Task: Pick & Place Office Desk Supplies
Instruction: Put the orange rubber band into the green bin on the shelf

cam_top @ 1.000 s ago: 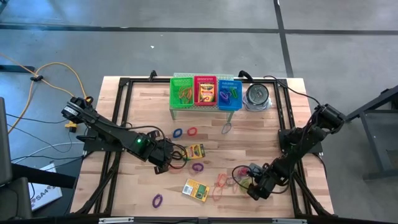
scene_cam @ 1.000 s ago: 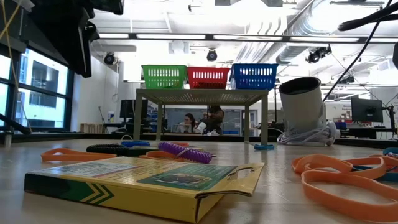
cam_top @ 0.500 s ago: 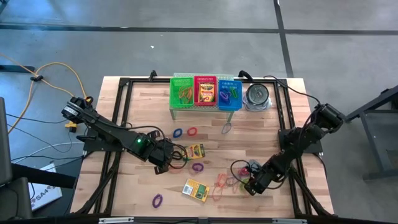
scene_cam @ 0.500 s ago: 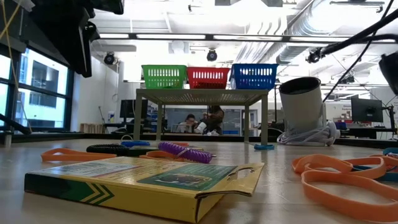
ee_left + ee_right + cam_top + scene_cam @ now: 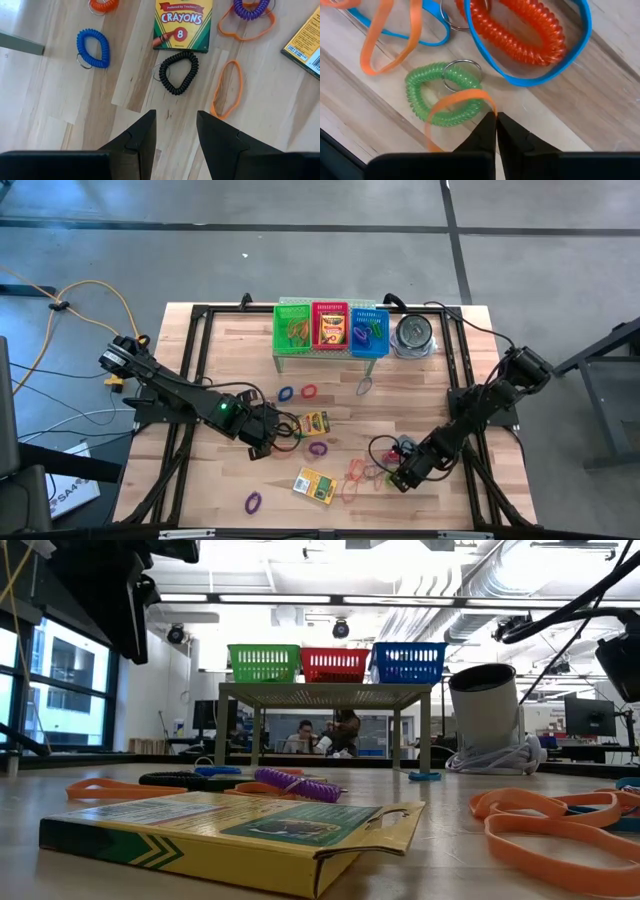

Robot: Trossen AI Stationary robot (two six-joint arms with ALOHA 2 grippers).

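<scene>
On shelf: three baskets [image 5: 331,328].

We see a crayon box [image 5: 235,835] lying on the bench [image 5: 450,870], orange bands [image 5: 550,830] beside it, three baskets [image 5: 335,663] behind.

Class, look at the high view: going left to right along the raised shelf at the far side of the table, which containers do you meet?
Green basket → red basket → blue basket → round silvery tin, which stands just beside the shelf.
</scene>
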